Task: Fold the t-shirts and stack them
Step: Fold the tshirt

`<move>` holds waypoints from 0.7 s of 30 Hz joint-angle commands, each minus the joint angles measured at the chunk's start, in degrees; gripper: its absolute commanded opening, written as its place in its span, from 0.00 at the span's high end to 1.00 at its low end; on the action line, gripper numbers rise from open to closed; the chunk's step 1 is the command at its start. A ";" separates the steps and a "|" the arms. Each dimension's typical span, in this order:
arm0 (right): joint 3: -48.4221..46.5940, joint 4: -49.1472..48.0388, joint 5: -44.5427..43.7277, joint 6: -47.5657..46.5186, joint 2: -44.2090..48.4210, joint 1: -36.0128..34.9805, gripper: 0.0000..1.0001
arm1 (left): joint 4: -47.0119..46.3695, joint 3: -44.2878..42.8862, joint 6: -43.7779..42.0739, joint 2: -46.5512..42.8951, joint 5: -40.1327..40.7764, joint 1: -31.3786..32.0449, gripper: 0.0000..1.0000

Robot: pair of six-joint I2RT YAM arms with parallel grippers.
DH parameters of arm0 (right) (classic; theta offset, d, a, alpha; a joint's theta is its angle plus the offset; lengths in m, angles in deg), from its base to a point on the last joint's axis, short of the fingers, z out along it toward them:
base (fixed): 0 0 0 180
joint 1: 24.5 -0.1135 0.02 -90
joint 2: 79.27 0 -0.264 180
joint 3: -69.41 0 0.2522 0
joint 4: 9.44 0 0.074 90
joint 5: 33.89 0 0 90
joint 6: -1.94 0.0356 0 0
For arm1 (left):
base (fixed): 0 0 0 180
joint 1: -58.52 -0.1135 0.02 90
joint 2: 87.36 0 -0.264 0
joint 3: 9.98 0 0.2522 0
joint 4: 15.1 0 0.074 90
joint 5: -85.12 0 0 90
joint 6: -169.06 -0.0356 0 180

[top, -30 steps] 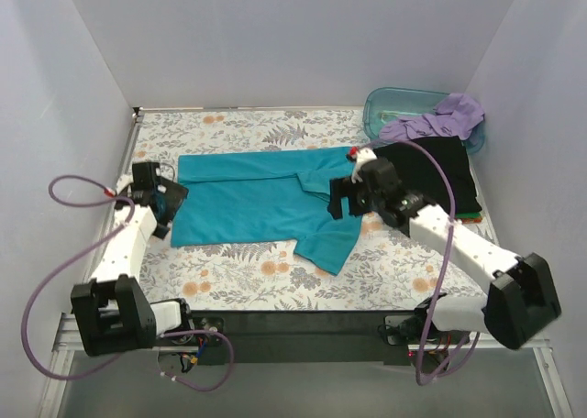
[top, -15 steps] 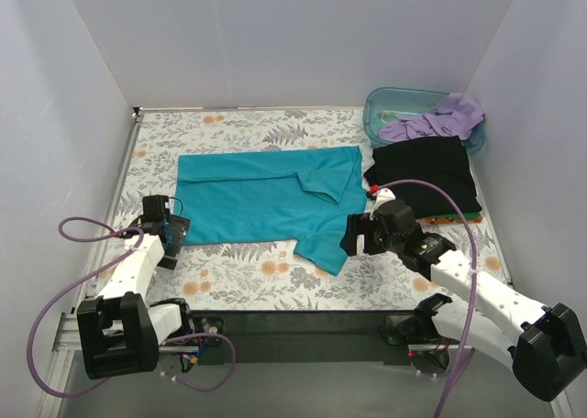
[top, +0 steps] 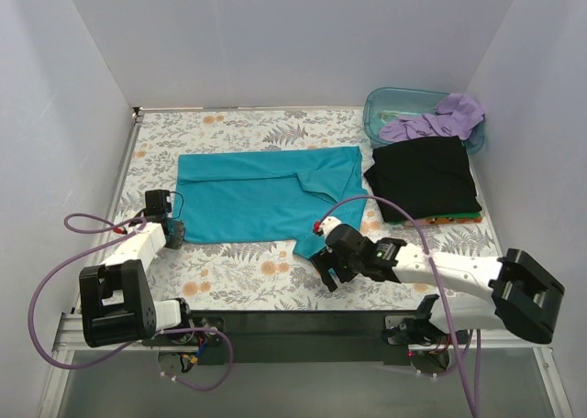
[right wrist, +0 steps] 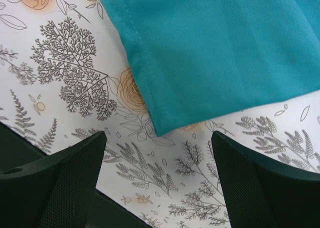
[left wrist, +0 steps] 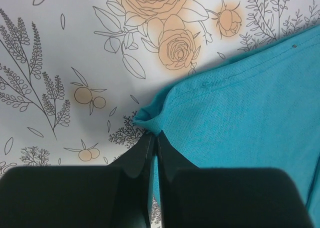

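A teal-blue t-shirt (top: 261, 198) lies spread on the flowered tablecloth. My left gripper (top: 172, 229) is shut on its near left corner (left wrist: 150, 117), a small pinch of cloth bunched between the fingers. My right gripper (top: 328, 271) hovers open just short of the shirt's near right corner (right wrist: 165, 125), with only tablecloth between its fingers (right wrist: 75, 173). A folded black t-shirt (top: 424, 178) lies at the right. A lavender t-shirt (top: 438, 120) hangs crumpled over the tub's rim.
A translucent blue-green tub (top: 390, 102) stands at the back right corner. White walls close in the table on three sides. Purple cables loop beside both arms. A thin orange and green strip (top: 449, 218) shows under the black shirt's near edge.
My right arm swung down from the shirt's middle to its near edge. My left gripper closed on the near left corner. The right gripper came to the near right corner, still open.
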 commanded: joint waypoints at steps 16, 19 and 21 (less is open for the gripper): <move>-10.38 4.36 -12.56 1.25 -19.44 -3.64 0.71 | -0.20 0.98 -2.00 -2.17 -0.72 -0.38 1.00; -12.48 5.42 -14.66 1.17 -18.74 -3.64 0.81 | -0.02 0.45 -2.26 -2.96 -1.60 -0.38 1.00; -13.71 5.86 -16.85 0.64 -17.77 -3.64 0.90 | 0.24 -0.33 -2.79 -4.01 -2.39 -0.39 1.00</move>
